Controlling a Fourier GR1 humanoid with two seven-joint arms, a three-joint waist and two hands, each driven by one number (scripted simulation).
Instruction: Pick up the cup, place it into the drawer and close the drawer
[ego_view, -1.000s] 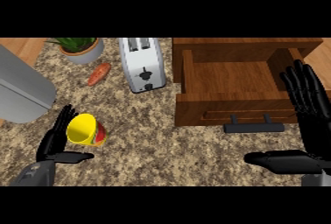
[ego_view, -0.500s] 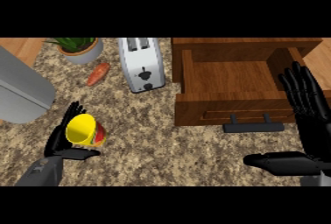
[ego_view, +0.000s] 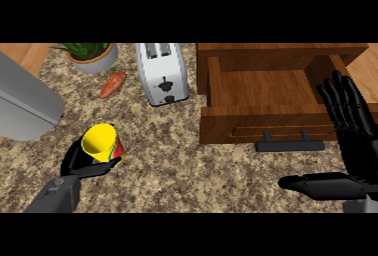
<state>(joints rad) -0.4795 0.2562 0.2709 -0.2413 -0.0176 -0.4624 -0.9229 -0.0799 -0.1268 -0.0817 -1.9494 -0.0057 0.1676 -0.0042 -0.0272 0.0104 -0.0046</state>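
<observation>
A yellow cup (ego_view: 100, 141) with a red and green base sits tilted in my left hand (ego_view: 80, 161) at the lower left, above the speckled counter; fingers behind it and the thumb under it curl round it. The wooden drawer (ego_view: 221, 95) stands pulled open at the upper right, its inside bare, with a dark handle (ego_view: 289, 145) on its front. My right hand (ego_view: 353, 125) is open at the right edge, fingers straight up beside the drawer's right side, thumb pointing left.
A white toaster (ego_view: 163, 73) stands just left of the drawer. A carrot (ego_view: 111, 85) lies beside it, a potted plant (ego_view: 91, 53) at the back left, and a grey metal object (ego_view: 23, 100) at the left edge.
My left hand has closed round the cup and lifted it slightly, tilting it. My right hand has barely moved.
</observation>
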